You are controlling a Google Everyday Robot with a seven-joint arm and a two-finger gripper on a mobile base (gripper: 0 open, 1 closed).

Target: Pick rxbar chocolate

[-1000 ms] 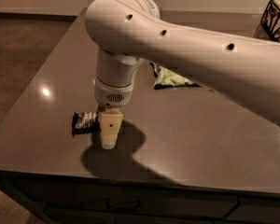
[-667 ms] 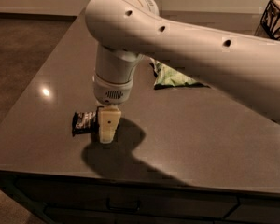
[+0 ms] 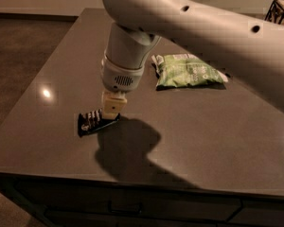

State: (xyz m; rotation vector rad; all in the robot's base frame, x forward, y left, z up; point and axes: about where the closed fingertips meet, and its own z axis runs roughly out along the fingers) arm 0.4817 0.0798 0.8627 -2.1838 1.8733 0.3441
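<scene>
Grey countertop, tool at rxbar chocolate

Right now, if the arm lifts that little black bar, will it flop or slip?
The rxbar chocolate looks small and flat, so it is probably light and fairly stiff. Its glossy wrapper may be slippery. The gripper sits at one end of it, so it might tilt when lifted.

Gripper low over table, at right end of bar; that end hidden behind it. Wrapper lettering too small to read. Arm cut off by top and right edges; hides bag's upper right corner and table's far side. Dark wire object at top right cut off, kind unclear. Cabinet front cut off at bottom edge.
</scene>
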